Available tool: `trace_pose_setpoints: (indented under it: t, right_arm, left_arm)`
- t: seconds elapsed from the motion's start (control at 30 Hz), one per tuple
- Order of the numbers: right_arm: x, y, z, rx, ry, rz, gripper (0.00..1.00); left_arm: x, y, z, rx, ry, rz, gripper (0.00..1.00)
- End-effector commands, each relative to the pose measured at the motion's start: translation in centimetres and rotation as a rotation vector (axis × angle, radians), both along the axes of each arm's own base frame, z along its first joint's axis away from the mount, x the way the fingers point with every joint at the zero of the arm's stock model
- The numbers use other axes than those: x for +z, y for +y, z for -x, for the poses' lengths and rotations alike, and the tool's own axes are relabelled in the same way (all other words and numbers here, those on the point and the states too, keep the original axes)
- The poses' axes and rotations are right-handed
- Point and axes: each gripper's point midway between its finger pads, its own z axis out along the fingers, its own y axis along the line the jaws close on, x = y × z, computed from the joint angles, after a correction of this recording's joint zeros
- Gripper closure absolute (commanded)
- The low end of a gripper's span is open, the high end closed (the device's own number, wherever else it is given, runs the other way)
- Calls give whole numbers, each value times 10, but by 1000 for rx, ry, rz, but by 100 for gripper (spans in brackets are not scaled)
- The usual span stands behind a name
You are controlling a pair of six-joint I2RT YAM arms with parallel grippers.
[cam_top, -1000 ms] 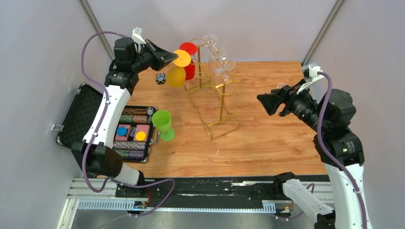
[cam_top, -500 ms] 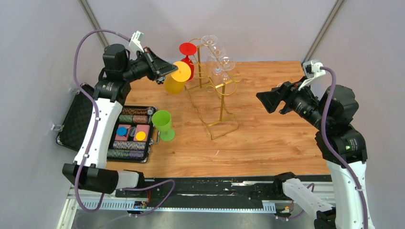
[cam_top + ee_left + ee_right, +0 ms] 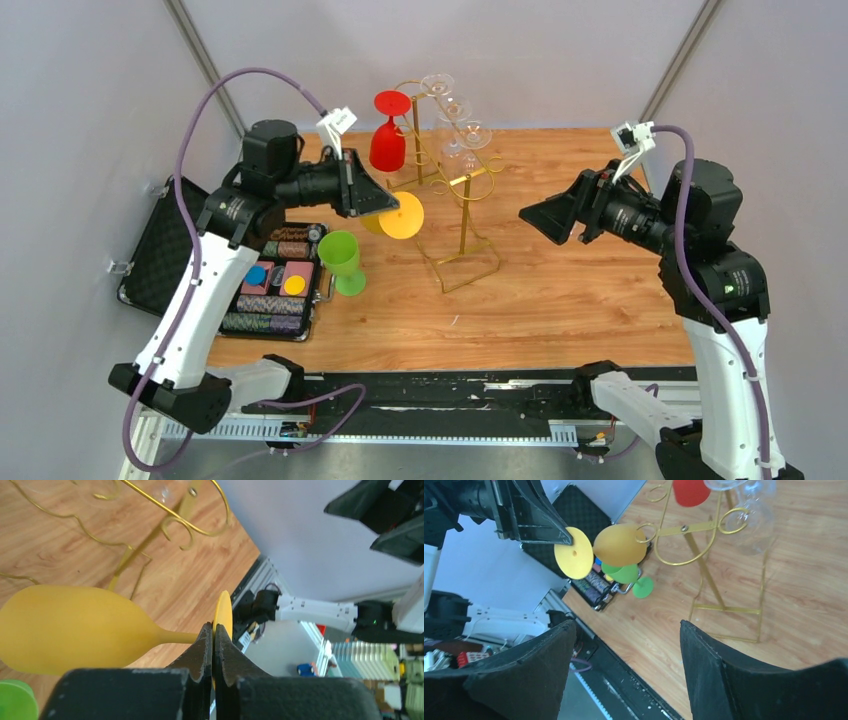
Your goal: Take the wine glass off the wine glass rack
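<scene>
Left wrist: left gripper (image 3: 213,630) clamped, seemingly on wine glass (image 3: 75,630) foot.

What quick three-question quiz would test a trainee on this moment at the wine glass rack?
1. True or false: the left gripper is shut on the yellow plastic wine glass.
2. The red plastic wine glass is: A hanging on the gold wire wine glass rack; B lying down; C gripped.
3. Fill in: the right gripper is ___ and holds nothing.
Key: 1 true; 2 A; 3 open.
</scene>
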Motion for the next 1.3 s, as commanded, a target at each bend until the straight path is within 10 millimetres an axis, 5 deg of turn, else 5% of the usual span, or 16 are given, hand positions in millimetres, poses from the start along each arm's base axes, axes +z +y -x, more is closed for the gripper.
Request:
trace_pose_setpoints:
  t: [0.0, 0.5, 0.9, 1.27]
  right_arm:
    - [3, 11, 19, 91, 67, -51, 26]
    - [-31, 61, 31, 246, 306, -92, 28]
    - [-63, 101, 58, 333, 434, -78, 28]
    - [-102, 121, 82, 383, 570, -41, 28]
  left_arm:
    - [2, -5, 31, -53, -123, -99, 100]
    - [-16, -38, 106, -208, -263, -189, 100]
    - [-47, -78, 143, -294, -391, -363, 100]
    - [-54, -99, 170, -327, -475, -438, 100]
